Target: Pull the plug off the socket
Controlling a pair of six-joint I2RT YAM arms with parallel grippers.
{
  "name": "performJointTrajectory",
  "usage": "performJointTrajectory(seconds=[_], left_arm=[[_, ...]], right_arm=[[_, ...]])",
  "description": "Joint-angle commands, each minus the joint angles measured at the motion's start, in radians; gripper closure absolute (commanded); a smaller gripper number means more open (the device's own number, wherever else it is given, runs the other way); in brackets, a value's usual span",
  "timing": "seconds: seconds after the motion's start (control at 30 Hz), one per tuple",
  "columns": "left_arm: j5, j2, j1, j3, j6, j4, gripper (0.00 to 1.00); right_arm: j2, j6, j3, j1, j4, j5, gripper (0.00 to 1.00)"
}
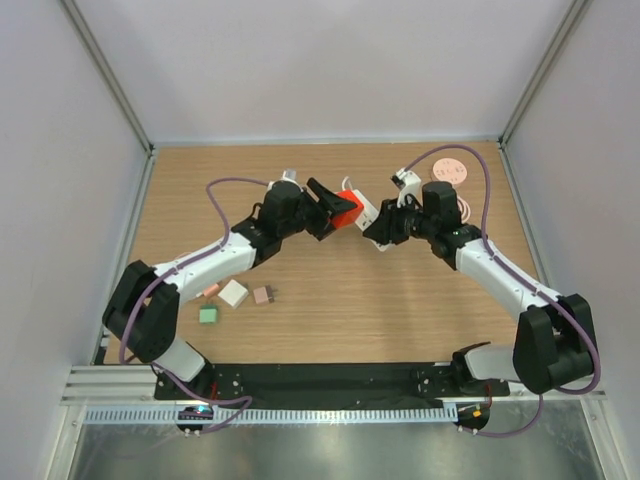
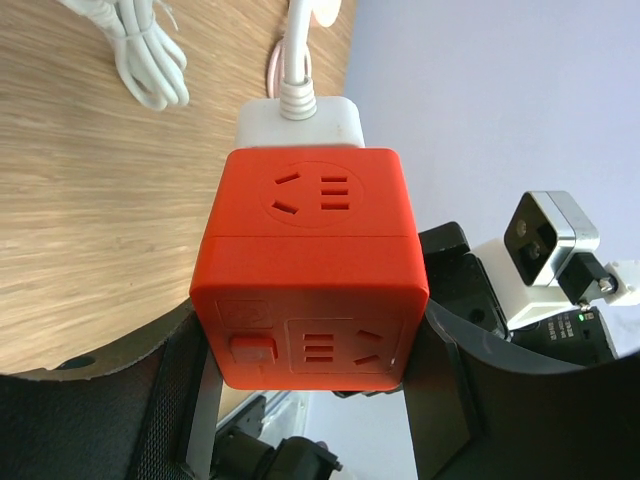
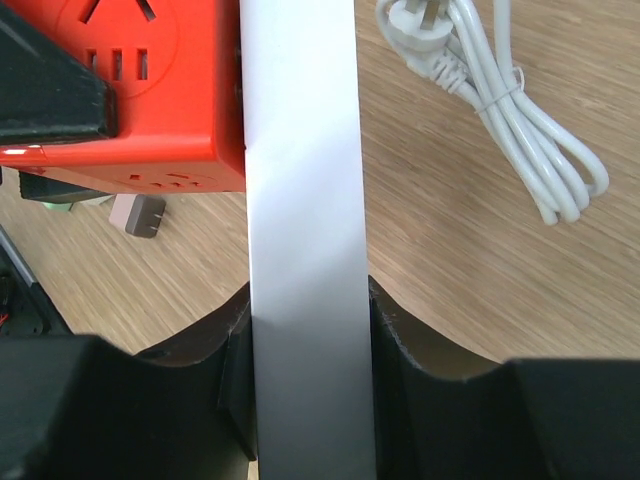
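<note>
An orange-red cube socket [image 1: 346, 207] is held above the table between the fingers of my left gripper [image 1: 326, 212], which is shut on its sides. In the left wrist view the socket [image 2: 310, 270] fills the centre and a white power strip sits flush against its far face, its cord running away. My right gripper [image 1: 383, 228] is shut on that white power strip. Seen from the right wrist, the power strip is a white bar clamped between the dark fingers [image 3: 420, 370], with the socket [image 3: 150, 100] pressed against its left side.
A coiled white cable [image 3: 500, 100] lies on the wood right of the power strip. Small blocks sit at the left: white [image 1: 233, 293], green [image 1: 208, 314] and brown [image 1: 262, 295]. A pink disc [image 1: 449, 168] lies at the back right. Walls enclose the table on three sides.
</note>
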Motion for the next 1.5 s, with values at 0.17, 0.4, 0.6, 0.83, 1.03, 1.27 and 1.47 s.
performJointTrajectory(seconds=[0.17, 0.4, 0.6, 0.83, 1.03, 1.27, 1.47], left_arm=[[0.195, -0.114, 0.012, 0.099, 0.378, -0.11, 1.0], [0.328, -0.143, 0.012, 0.064, 0.563, -0.067, 1.0], [0.315, -0.184, 0.014, 0.017, 0.548, 0.031, 1.0], [0.22, -0.229, 0.021, -0.046, 0.367, 0.096, 1.0], [0.085, -0.295, 0.023, -0.115, 0.166, 0.09, 1.0], [0.075, -0.321, 0.023, -0.105, 0.132, 0.024, 1.0], [0.205, -0.286, 0.023, -0.043, 0.279, -0.07, 1.0]], right_arm=[[0.006, 0.024, 0.004, -0.07, 0.066, 0.289, 0.99], [-0.034, 0.021, -0.022, -0.072, 0.082, 0.327, 0.99], [-0.062, 0.011, -0.038, -0.072, 0.122, 0.373, 0.99], [-0.071, -0.01, -0.038, -0.072, 0.126, 0.424, 0.99], [-0.08, -0.022, -0.036, -0.072, 0.126, 0.447, 0.99], [-0.083, -0.032, -0.033, -0.072, 0.126, 0.458, 0.99], [-0.093, 0.008, -0.044, -0.096, 0.146, 0.207, 0.99]])
